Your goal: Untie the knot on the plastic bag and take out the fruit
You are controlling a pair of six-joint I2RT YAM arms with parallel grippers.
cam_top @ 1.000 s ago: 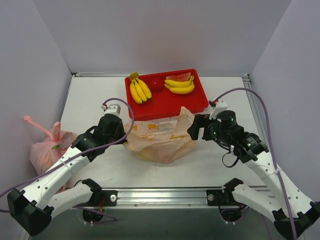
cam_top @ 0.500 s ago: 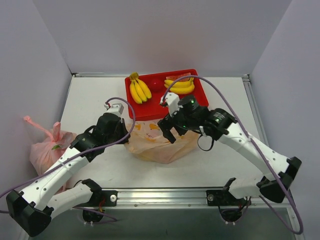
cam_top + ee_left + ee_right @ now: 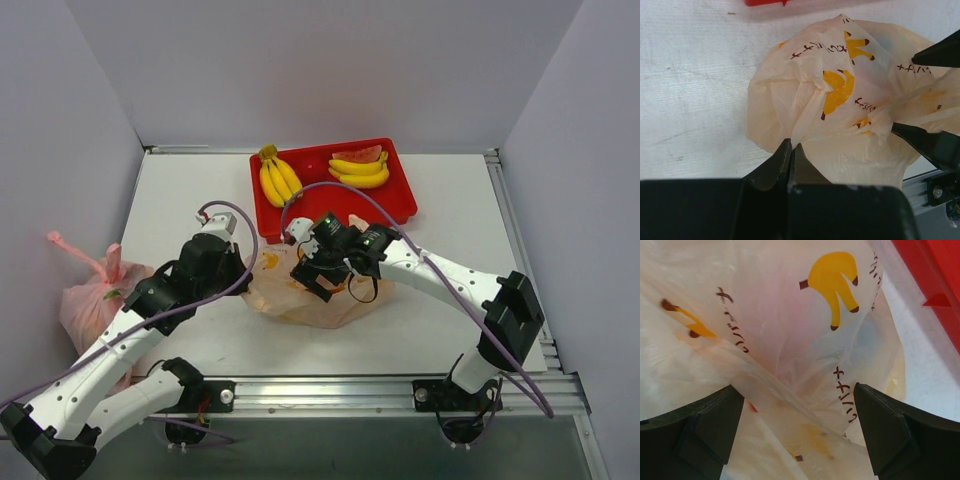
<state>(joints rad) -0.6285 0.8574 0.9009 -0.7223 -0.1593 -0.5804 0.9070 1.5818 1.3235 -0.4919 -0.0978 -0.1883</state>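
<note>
Both my arms meet over the plastic bag (image 3: 335, 300), which lies crumpled on the table (image 3: 180, 200) directly between my two tools. My left gripper (image 3: 791, 148) sits at the bag's near left edge, its fingers pressed together and pinching a fold of the thin peach-orange film; from that wrist camera the bag spreads out straight ahead of the fingertips, its printed yellow banana motif just beyond them. My right gripper (image 3: 799, 407) hangs over the top of the bag with its jaws spread wide. A twisted strand of film (image 3: 775, 385) runs diagonally through the gap between those two fingers, nearer the left one, touching neither that I can tell. The same two black fingers (image 3: 935, 145) show at the right edge of my left wrist's view, one on each side of the bunched film. What the bag holds shows only as faint tint through the plastic. The red tray (image 3: 400, 205) with its bananas (image 3: 277, 178) lies just beyond my right gripper. A pink bag (image 3: 95, 290) slumps outside my left arm.
</note>
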